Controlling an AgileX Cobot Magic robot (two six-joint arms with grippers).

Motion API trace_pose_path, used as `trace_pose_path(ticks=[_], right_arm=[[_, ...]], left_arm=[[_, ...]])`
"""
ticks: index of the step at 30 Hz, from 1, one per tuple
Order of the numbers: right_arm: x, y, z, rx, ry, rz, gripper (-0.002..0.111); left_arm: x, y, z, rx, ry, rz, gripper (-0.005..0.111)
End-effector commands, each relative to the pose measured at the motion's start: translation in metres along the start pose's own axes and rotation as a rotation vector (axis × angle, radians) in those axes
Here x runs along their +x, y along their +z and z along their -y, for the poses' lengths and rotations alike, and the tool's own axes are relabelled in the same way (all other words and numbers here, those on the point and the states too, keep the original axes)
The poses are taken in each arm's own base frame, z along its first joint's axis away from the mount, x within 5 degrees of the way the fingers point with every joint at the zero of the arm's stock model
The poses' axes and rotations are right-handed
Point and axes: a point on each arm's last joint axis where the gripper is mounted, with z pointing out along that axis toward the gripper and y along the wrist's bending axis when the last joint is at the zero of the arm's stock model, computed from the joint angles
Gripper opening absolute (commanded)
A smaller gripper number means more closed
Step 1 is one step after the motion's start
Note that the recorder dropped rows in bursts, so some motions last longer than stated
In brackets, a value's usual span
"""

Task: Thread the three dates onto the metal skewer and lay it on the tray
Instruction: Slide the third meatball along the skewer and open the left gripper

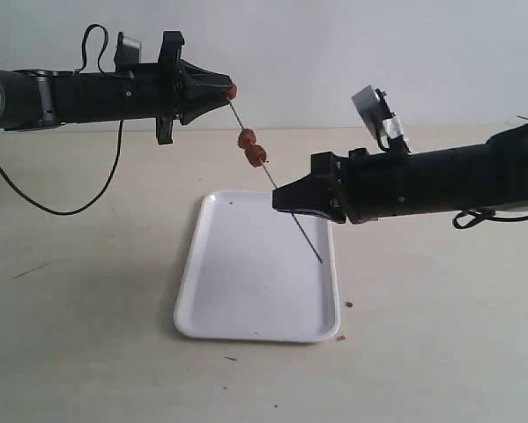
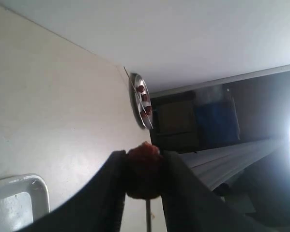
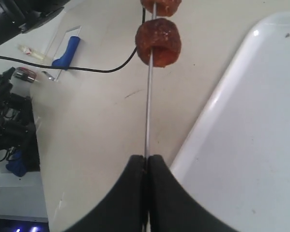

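The left fingers point(image 1: 209, 88) are opening around one wrinkled red-brown date point(image 1: 232, 91) at the upper end of the thin dark grey metal skewer point(image 1: 304, 238), which slants in the air. Two more such dates point(image 1: 247, 138) sit lower on the rod, touching each other. The right fingers point(image 1: 301, 196) are pinched tight on the skewer below them. Its lower tip hangs over the glossy white rectangular tray point(image 1: 246, 328) lying on the pale desk point(image 1: 78, 344).

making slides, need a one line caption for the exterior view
Right tool holds skewer above tray, two dates threaded; left tool opens around third date at its top
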Motion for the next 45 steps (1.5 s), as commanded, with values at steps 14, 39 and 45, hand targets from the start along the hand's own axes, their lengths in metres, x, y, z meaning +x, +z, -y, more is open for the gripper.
trace_pose_path(ticks=[14,39,45], right_arm=[[-0.053,0.029,-0.032,0.127,-0.038,0.127,0.0],[-0.058,0.028,-0.03,0.172,-0.069,0.15,0.0],[-0.058,0.028,-0.03,0.172,-0.07,0.149,0.0]], left_arm=[[0.005,0.001,0.011,0.052,0.051,-0.043,0.028],[0.004,-0.006,0.013,0.104,0.077,-0.077,0.061],[0.003,-0.012,0.015,0.138,0.076,-0.099,0.067]])
